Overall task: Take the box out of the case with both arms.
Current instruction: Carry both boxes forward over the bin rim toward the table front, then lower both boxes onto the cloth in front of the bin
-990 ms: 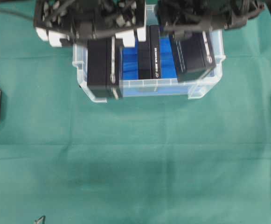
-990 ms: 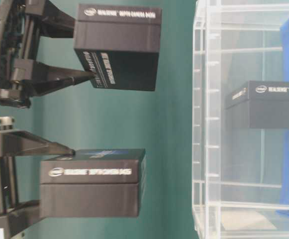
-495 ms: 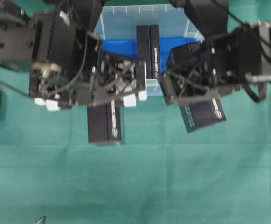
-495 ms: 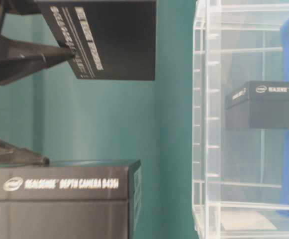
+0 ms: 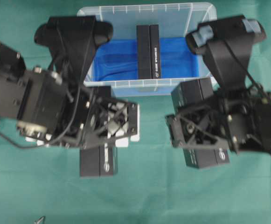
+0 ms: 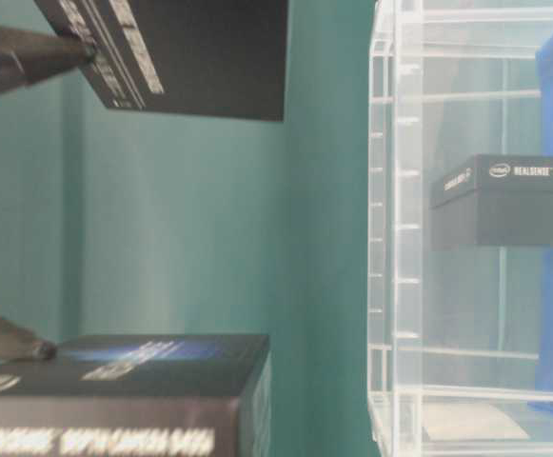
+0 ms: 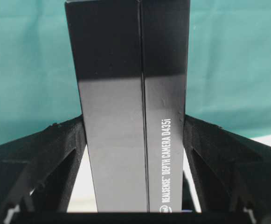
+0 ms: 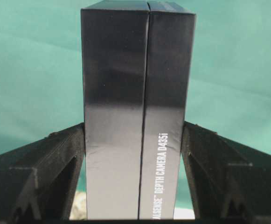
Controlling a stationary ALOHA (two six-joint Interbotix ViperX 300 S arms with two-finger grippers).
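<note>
Overhead looks straight down; table-level view is close, sideways; wrist cameras face down past their fingers point(image 7: 56, 154).

1. The left black skeletal gripper point(image 5: 99, 154) points downward, its fingers point(image 7: 60, 154) clamped against something black.
2. The right black skeletal gripper point(image 5: 205, 151) points downward, likewise clamped.

— What carries everything?
— A table point(image 5: 172, 196) under a green cloth, wrinkled in places.
— What sits directly on it?
— The clear case point(image 5: 147, 86), beyond both end effectors, in the gap between the left end effector point(image 5: 108, 127) and the right end effector point(image 5: 198, 133). Its near wall lies just past them.
— Anything else on the cloth?
— A small dark object point(image 5: 39, 219) at the near edge, nearer than the left end effector; too small to identify.
</note>
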